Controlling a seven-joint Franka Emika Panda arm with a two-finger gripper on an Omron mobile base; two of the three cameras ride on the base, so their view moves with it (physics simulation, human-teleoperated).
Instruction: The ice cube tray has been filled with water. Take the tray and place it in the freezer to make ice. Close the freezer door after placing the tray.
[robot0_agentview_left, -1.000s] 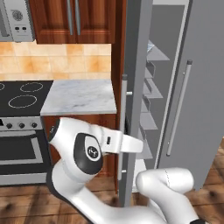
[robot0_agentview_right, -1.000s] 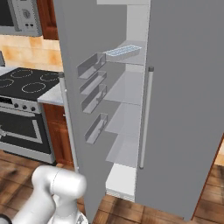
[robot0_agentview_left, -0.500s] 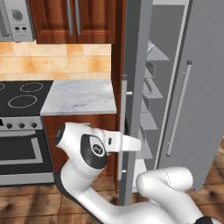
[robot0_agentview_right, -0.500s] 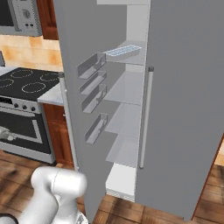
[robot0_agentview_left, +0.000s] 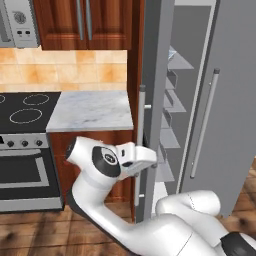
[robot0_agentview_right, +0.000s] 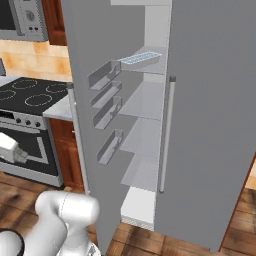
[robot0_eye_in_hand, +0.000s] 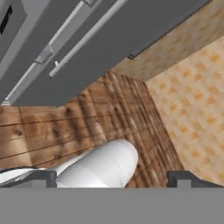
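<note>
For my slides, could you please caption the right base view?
Ice cube tray rests on the freezer's top shelf; freezer door stands open.

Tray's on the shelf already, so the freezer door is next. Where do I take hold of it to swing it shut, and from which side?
Probably the vertical bar handle on the freezer door, near mid-height. The door stands open, edge toward the base, bins facing the shelves where the ice cube tray lies. The bar runs down the outer face on the stove side, so come from that side, fingers across the bar, and push toward the freezer.

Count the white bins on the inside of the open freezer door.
4, stacked down the freezer door: top bin, second, third, lowest. Any below may be hidden.
</note>
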